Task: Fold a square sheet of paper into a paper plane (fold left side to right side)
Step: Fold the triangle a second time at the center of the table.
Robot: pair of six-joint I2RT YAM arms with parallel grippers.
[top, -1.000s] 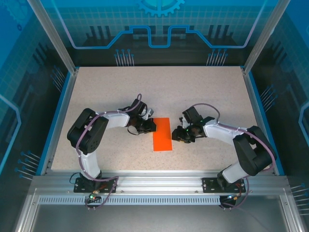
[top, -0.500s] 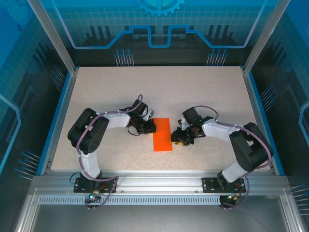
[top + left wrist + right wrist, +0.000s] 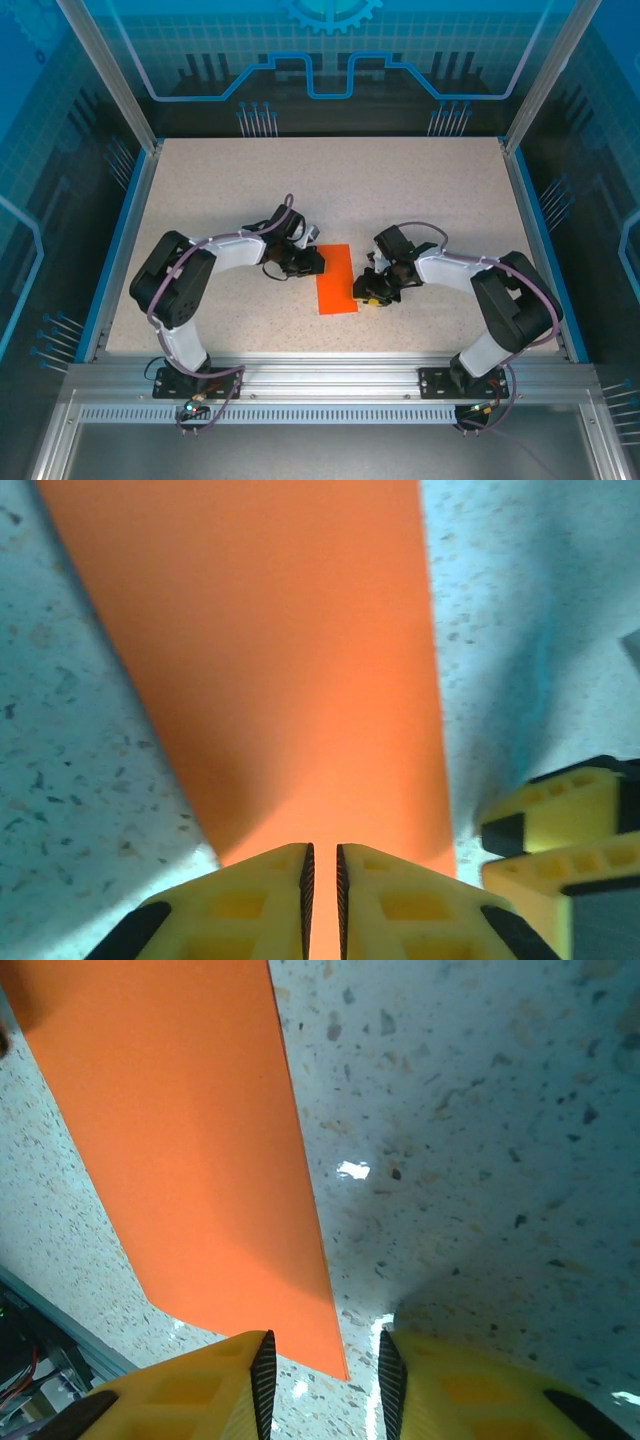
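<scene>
The square sheet of paper lies flat on the table, folded into a narrow bright orange rectangle. My left gripper sits low over its left edge, near the far end. In the left wrist view the paper spreads ahead of the left gripper, whose jaws stand a thin slit apart with orange showing through. My right gripper is at the paper's near right corner. In the right wrist view that gripper is open, and the corner of the paper reaches into the gap without touching either pad.
The speckled table is bordered by a blue rim and metal frame posts. A yellow finger of the right gripper shows just beyond the paper's right edge in the left wrist view.
The right gripper has slid along the paper's right edge toward the near corner. The left gripper has stayed in place and its jaws have parted slightly.
</scene>
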